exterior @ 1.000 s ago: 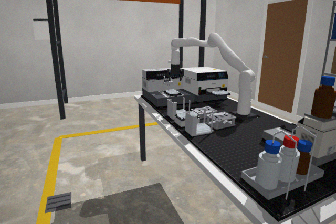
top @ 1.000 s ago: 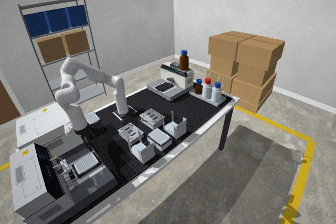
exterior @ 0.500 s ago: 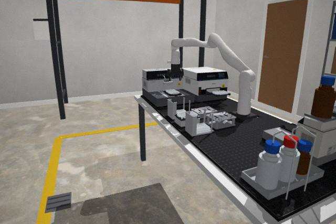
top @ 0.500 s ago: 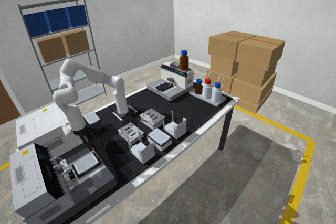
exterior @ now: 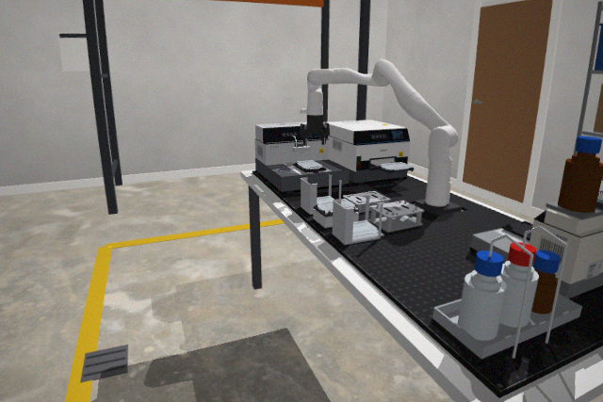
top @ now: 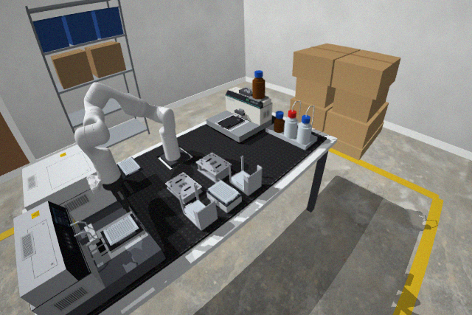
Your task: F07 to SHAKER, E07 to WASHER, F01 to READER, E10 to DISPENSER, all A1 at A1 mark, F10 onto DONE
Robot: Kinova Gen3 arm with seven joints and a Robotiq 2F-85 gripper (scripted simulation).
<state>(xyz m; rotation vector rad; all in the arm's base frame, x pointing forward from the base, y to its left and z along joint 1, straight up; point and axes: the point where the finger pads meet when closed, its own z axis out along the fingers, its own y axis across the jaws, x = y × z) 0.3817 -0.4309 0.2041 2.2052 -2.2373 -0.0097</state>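
My gripper (top: 93,183) (exterior: 314,140) is open and empty. It hangs in the air at the left end of the deck, between two grey instruments. A white plate (top: 119,229) (exterior: 309,165) lies on the tray of the front instrument, below and a little in front of the gripper. A second white plate (top: 128,165) (exterior: 392,166) lies on the rear instrument's tray. A third white plate (top: 225,192) (exterior: 323,203) sits on a low block between two deep racks (top: 209,215) (top: 255,178). A dark plate (top: 230,122) lies on the instrument at the back right. I cannot read the labels.
Two grey nests (top: 183,185) (top: 213,164) stand mid-deck near the arm's base (top: 171,155). A tray of bottles (top: 293,128) (exterior: 501,290) stands at the right end. A brown bottle (top: 258,84) (exterior: 581,178) stands on the back-right instrument. Cardboard boxes (top: 343,90) are stacked beyond the table.
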